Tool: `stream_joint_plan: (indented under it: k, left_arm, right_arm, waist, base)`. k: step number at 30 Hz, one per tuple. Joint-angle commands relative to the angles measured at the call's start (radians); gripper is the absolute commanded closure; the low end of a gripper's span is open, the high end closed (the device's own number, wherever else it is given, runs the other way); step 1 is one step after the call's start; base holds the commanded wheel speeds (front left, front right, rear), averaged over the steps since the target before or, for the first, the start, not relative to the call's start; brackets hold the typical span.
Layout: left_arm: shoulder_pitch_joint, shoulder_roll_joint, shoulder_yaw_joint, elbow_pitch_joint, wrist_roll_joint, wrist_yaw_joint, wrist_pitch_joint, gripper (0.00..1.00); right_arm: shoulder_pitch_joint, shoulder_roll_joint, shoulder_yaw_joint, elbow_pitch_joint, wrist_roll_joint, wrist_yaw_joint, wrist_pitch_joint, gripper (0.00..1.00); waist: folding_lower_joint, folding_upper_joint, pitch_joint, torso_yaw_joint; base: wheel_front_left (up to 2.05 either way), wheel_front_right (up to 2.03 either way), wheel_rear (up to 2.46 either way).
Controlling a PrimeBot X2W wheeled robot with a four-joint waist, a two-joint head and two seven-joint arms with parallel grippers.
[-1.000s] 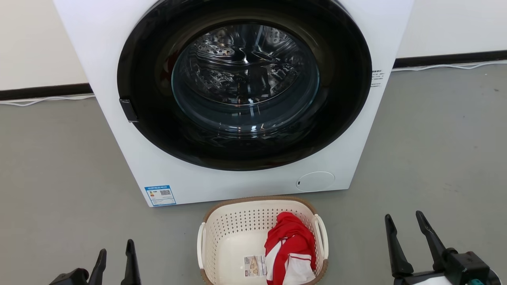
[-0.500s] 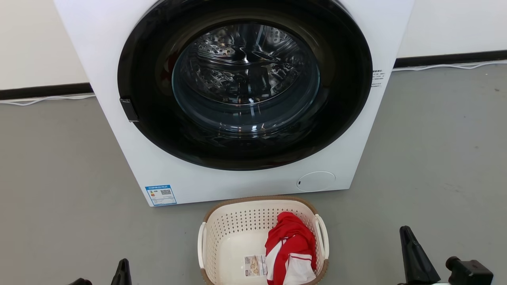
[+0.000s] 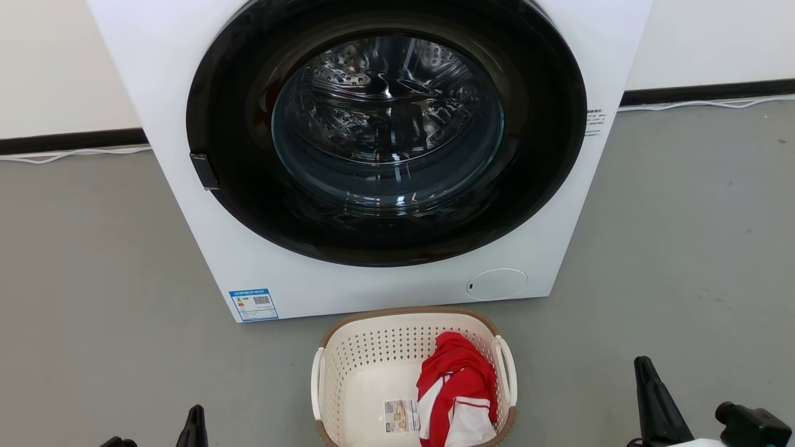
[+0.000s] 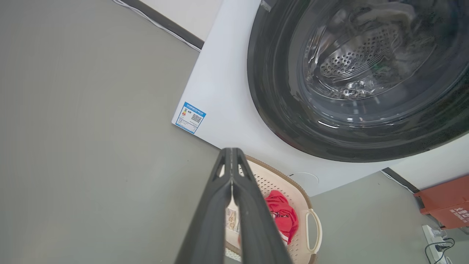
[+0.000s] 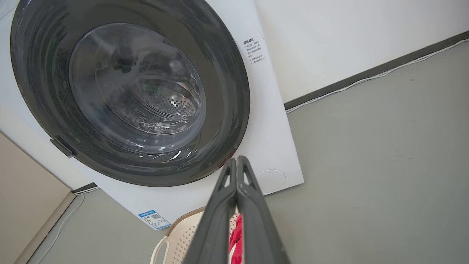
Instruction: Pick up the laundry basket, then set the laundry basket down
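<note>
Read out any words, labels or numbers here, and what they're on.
Nothing reads clearly.
Blue sticker on the washing machine: QR code, print too small.
Black print beside its door: too small.
Paper label in the laundry basket: blurred.
White characters on the red box: blurred.

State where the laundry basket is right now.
In the head view, the laundry basket sits on the grey floor at bottom centre, directly in front of the white washing machine, below its round door.
</note>
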State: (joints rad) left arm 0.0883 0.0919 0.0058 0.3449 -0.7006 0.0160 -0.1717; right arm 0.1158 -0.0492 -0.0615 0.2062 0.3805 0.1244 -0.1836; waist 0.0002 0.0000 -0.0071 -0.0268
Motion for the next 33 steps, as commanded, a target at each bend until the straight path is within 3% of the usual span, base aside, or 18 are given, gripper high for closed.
stream_joint_plan:
  k: [1,33]
  left_arm:
    - [-0.052,0.006,0.016,-0.031,-0.032,-0.011,0.006,1.00]
    - [-0.098,-0.009,0.046,-0.053,-0.311,-0.054,0.095,1.00]
  right_arm:
    - [-0.056,-0.008,-0.001,-0.020,0.039,0.003,0.009,1.00]
    - [-0.109,-0.010,-0.012,-0.002,0.422,0.004,0.097,1.00]
  waist:
    - [-0.0001,0.0000,0.000,0.001]
    - [-0.0001,0.0000,0.003,0.009]
  base:
    - [0.00,0.00,0.00]
    - [0.00,0.00,0.00]
